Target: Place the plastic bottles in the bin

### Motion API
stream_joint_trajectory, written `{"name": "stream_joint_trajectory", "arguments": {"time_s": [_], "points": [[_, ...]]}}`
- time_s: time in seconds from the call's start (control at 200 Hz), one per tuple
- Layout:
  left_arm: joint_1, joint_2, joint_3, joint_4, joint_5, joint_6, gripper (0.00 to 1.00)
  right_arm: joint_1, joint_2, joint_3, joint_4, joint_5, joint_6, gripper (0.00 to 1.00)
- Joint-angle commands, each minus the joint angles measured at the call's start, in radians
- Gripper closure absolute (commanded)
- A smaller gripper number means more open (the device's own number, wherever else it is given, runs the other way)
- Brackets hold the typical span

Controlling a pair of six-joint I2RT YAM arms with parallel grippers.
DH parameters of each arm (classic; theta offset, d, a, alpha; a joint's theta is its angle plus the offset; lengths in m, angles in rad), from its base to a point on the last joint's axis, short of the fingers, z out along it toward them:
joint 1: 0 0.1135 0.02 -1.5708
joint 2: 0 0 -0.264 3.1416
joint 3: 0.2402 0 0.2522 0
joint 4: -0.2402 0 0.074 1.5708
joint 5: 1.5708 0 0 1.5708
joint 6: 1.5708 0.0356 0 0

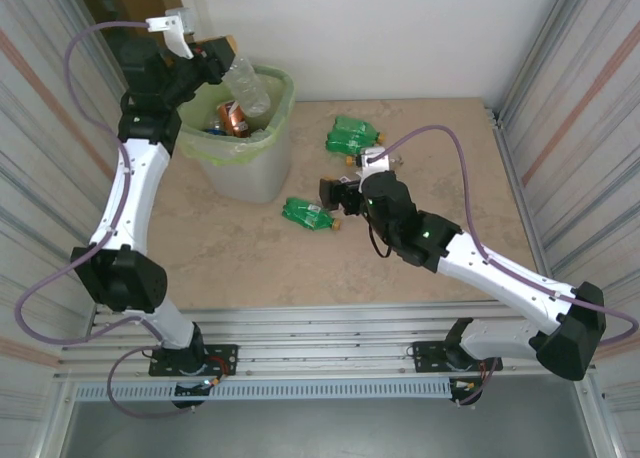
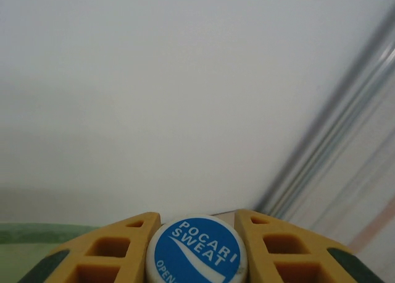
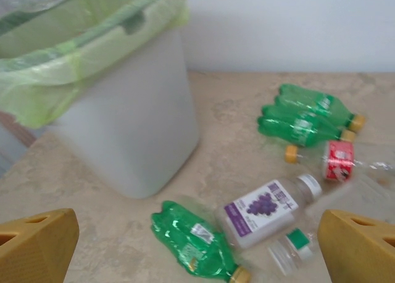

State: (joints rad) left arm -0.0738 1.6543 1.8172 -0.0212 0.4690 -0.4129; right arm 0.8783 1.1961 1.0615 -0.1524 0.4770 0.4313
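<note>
Top external: the left arm reaches to the far left, and the left pincer (image 1: 222,60) is clenched on the top end of a clear bottle (image 1: 246,86) that hangs tilted over the bin (image 1: 284,103). Inside the bin lie a few dropped bottles (image 1: 232,118) (red and brown labels show). The bin stands on the counter (image 1: 440,168) at its far left. The right pincer (image 1: 330,200) hovers mid-counter, just beside a crushed green bottle (image 1: 308,214). Farther off lie two more green ones (image 1: 354,136).

Left wrist: the yellow fingers (image 2: 114,253) press from both sides on a blue cap (image 2: 197,253) printed POCARI SWEAT. A strip of green bag (image 2: 37,233) shows at lower left.

Right wrist: the right pincer (image 3: 197,249) is released, with its fingers (image 3: 37,246) spread wide. Between them lies the crushed green bottle (image 3: 194,243), and touching its right side is a purple-label bottle (image 3: 266,210). Farther right are a red-label bottle (image 3: 339,162) and the two green ones (image 3: 308,117). The bin (image 3: 129,135) stands far left, its green liner (image 3: 55,73) folded over the rim.
</note>
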Motion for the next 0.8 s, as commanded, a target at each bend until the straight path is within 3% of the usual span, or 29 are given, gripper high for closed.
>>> {"name": "stream_joint_trajectory", "arguments": {"time_s": [0.0,0.351,0.521,0.646,0.792], "points": [[0.021,0.026,0.055,-0.055,-0.066,0.072,1.00,-0.056,-0.004,0.002,-0.096,0.056,0.143,0.02],[0.044,0.167,0.103,-0.174,-0.055,0.106,0.98,-0.124,0.056,0.019,-0.234,0.046,0.239,0.02],[0.044,0.240,0.143,-0.239,-0.026,0.105,0.93,-0.128,0.134,0.057,-0.265,-0.087,0.185,0.02],[0.044,0.275,0.157,-0.261,-0.009,0.105,0.83,-0.124,0.207,0.088,-0.274,-0.185,0.129,0.02],[0.045,0.295,0.156,-0.266,0.008,0.104,0.56,-0.105,0.295,0.113,-0.267,-0.222,0.082,0.02]]}}
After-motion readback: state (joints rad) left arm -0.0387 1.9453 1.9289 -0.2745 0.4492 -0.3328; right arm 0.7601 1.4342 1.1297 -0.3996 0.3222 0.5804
